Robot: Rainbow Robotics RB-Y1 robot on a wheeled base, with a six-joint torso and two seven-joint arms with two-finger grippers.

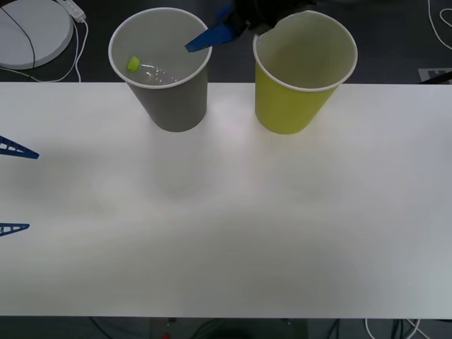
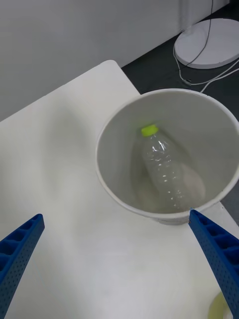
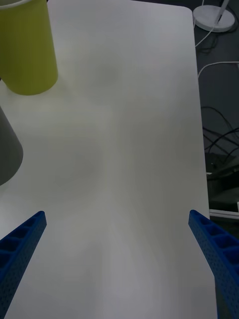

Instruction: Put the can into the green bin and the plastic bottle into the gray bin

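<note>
The gray bin [image 1: 169, 99] stands at the back left of the white table, with the green bin [image 1: 300, 99] to its right. Inside the gray bin lies the clear plastic bottle [image 2: 164, 172], leaning on the wall, its lime-green cap [image 1: 133, 63] up. My right gripper [image 2: 114, 215] hangs open above the gray bin's rim [image 2: 107, 169], and one blue finger [image 1: 208, 39] reaches over it between the two bins. High above the table's left edge, my left gripper [image 1: 32, 191] is open and holds nothing. Both bins also appear in the left wrist view, the green bin [image 3: 27, 50] and the gray bin [image 3: 7, 154]. The can is out of view.
A round white lamp base [image 1: 32, 32] with a cable sits on the dark floor behind the table's left corner. More cables [image 3: 219, 144] lie on the floor beyond the table's right edge. The table's front and middle are bare white surface [image 1: 233, 226].
</note>
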